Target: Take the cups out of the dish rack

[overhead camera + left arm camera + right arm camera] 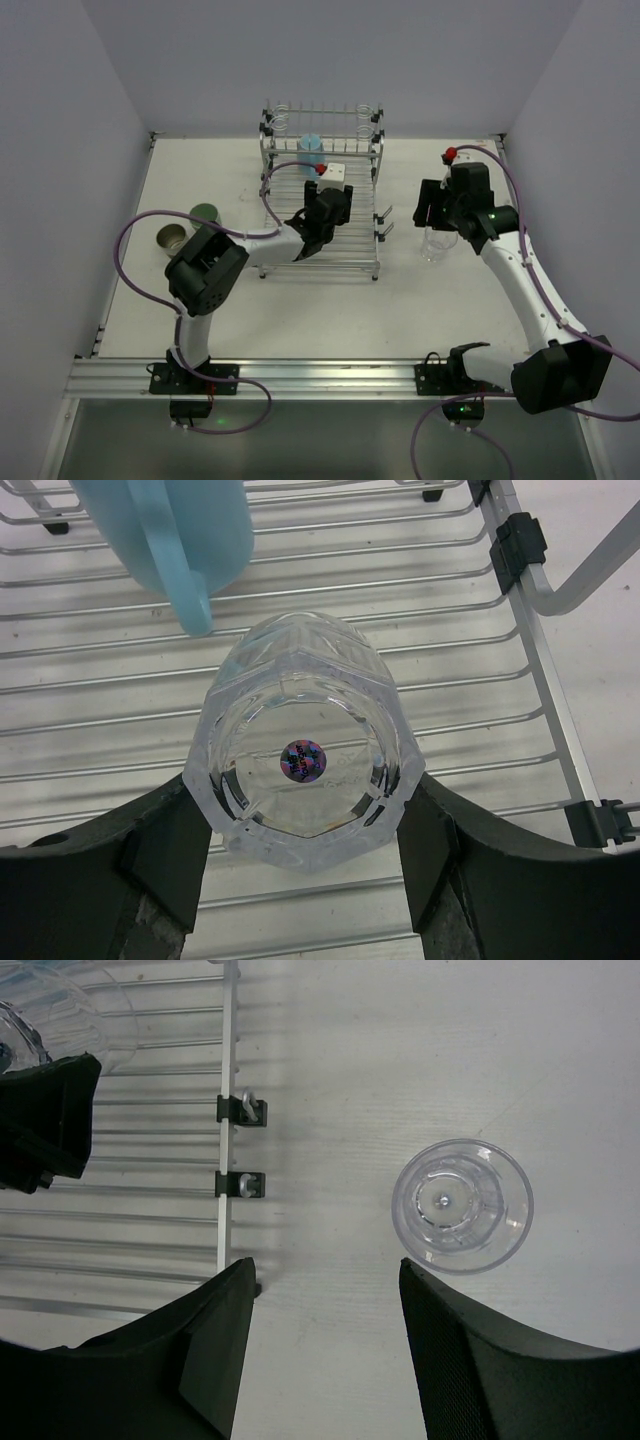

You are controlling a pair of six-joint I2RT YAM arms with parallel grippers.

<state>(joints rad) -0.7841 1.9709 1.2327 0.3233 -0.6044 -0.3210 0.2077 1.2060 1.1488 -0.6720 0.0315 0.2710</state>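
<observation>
Left hand (305,832) is clamped across the clear faceted tumbler (305,760), just above the dish rack (100,695) slats, near the light blue cup (170,530). The glass is judged light, rigid, slippery and breakable, so grip it mid-wall with moderate pressure. Right hand (322,1295) stands apart, empty, over the counter (450,1040).

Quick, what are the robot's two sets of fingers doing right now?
Left fingers: closed on a clear glass, holding it.
Right fingers: open, holding nothing; another clear glass stands just beyond them.
</observation>
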